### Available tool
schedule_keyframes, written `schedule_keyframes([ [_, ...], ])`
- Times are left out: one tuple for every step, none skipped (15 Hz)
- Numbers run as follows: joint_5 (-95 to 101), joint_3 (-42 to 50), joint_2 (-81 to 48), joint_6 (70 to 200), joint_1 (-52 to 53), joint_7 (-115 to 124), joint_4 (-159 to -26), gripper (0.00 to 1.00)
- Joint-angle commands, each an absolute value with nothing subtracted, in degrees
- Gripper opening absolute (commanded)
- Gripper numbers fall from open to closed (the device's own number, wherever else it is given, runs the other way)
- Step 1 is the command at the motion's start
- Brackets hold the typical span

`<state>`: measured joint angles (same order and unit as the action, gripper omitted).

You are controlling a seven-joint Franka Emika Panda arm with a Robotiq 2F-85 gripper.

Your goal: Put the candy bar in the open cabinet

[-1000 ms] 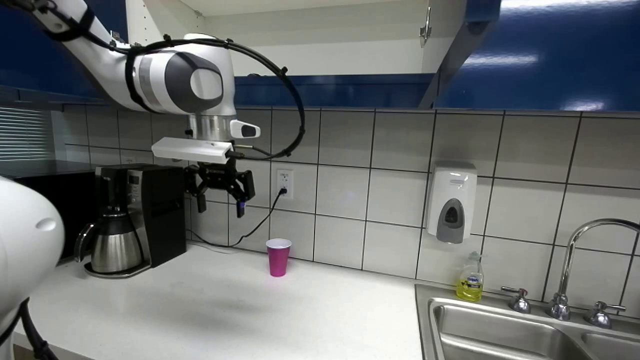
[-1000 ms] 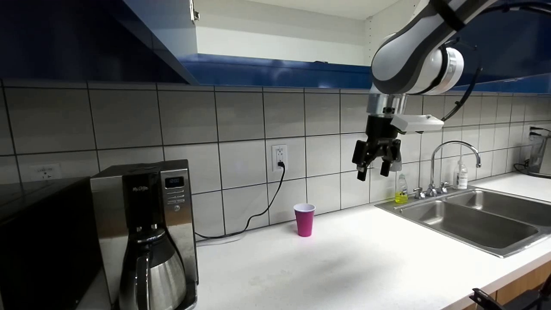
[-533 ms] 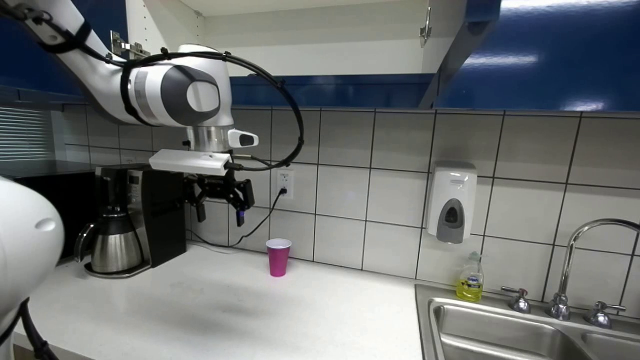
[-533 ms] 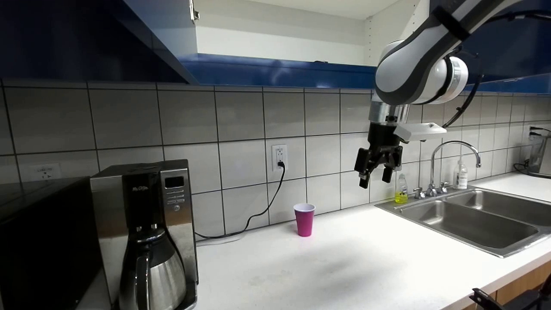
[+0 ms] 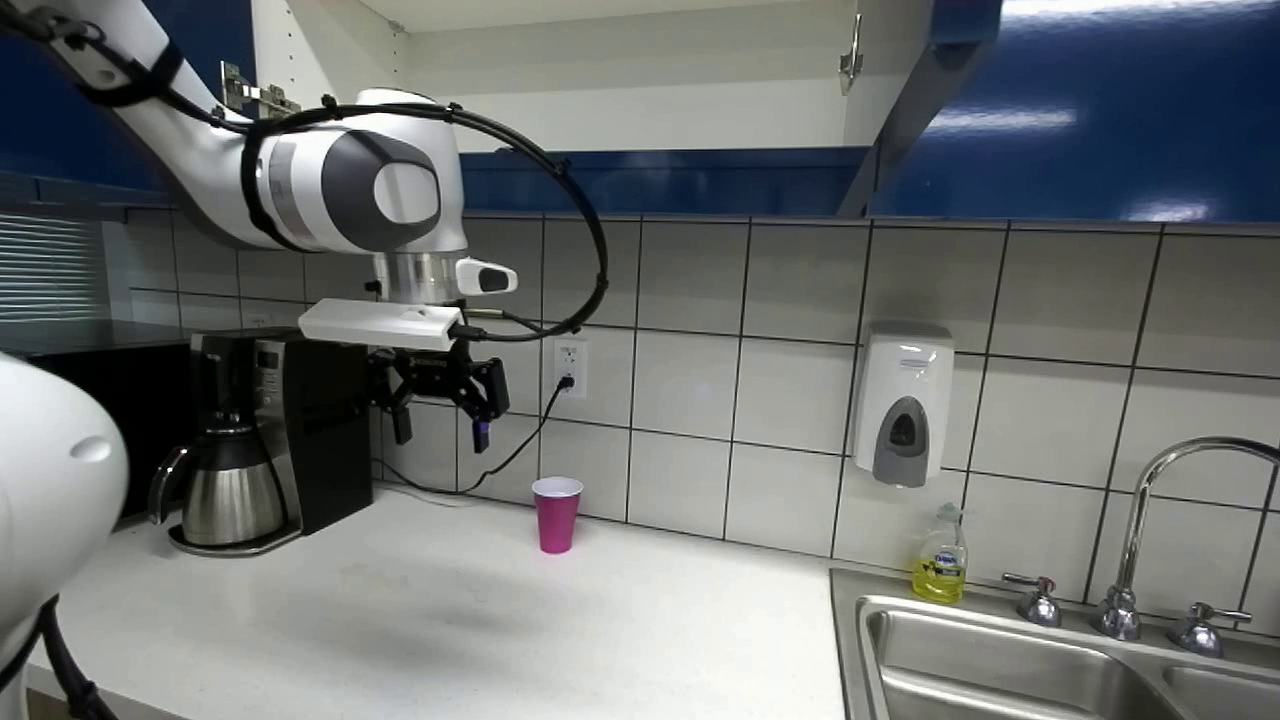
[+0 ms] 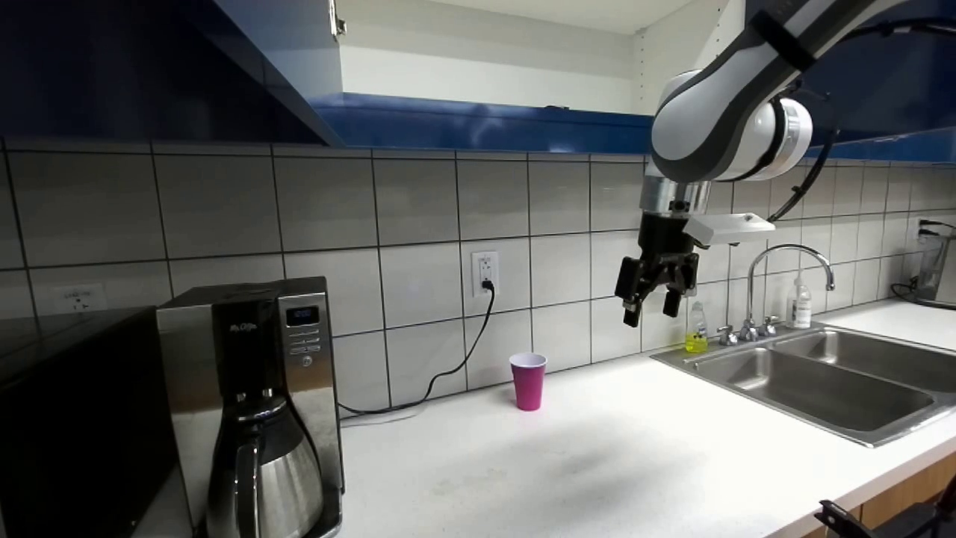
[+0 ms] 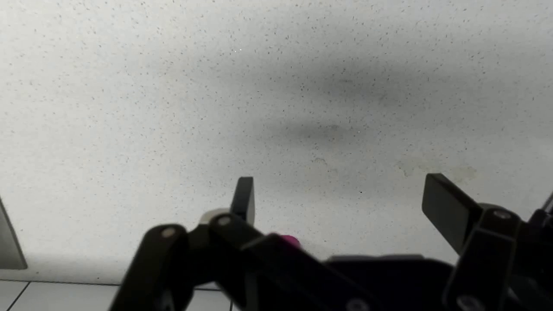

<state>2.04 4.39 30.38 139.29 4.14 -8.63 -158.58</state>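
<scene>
Wrist view: angular tool (image 7: 340, 192), speckled counter (image 7: 129, 108).

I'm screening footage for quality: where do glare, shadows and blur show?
In an exterior view, bright glare streaks the glossy blue cupboard front; in both exterior views, soft-edged shadows lie on the counter; in the wrist view, shadow darkens the crisply speckled counter, while the gripper looks dark, its nearest parts slightly blurred.
</scene>
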Motion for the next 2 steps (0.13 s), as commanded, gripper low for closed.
schedule_keyframes([
  [1.5, 3.7, 30.4, 139.1, 3.5, -9.0, -158.5, 1.0],
  [1.5, 3.7, 30.4, 139.1, 3.5, -9.0, -158.5, 1.0],
])
